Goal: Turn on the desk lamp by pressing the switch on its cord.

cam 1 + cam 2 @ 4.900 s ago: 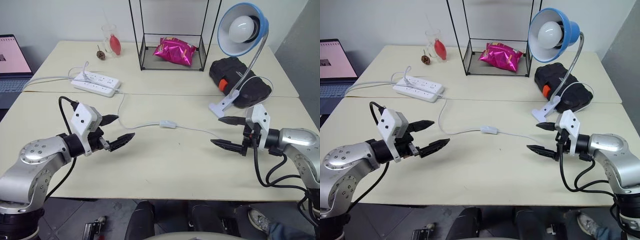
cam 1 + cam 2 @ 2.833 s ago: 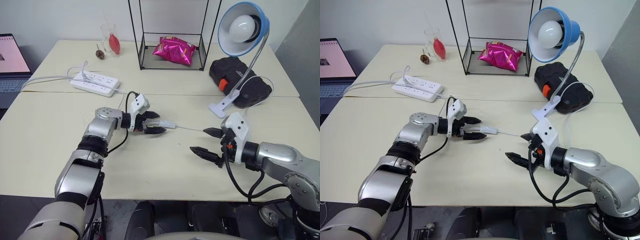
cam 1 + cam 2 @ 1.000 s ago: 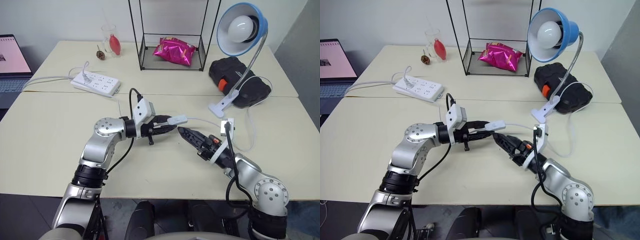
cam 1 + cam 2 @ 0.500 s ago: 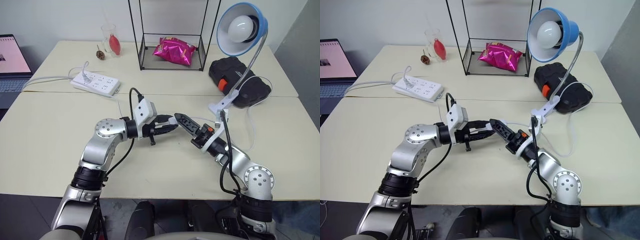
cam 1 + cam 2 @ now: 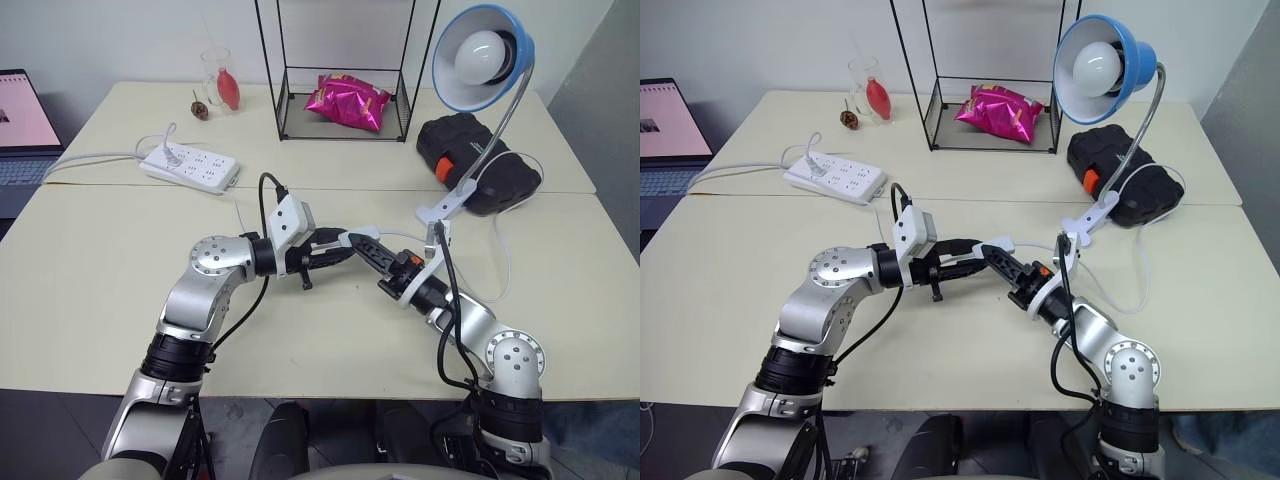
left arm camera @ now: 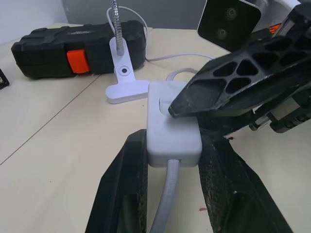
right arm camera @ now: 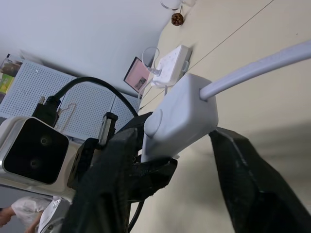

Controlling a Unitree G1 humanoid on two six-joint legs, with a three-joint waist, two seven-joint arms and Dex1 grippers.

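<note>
We see left pincer [image 6: 167,160] clamped on the switch [image 6: 171,124] | right pincer [image 7: 167,160] part-closed straddling the switch, fingertip [image 6: 177,108] on top

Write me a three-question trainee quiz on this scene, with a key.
1. True or false: the left gripper has its jaws shut on the switch.
2. What lies inside the black wire frame? A) a pink foil bag B) a mug C) a book
3. Fill in: the white power strip lies on the robot's ___ side of the table.
Key: 1 true; 2 A; 3 left.
</note>
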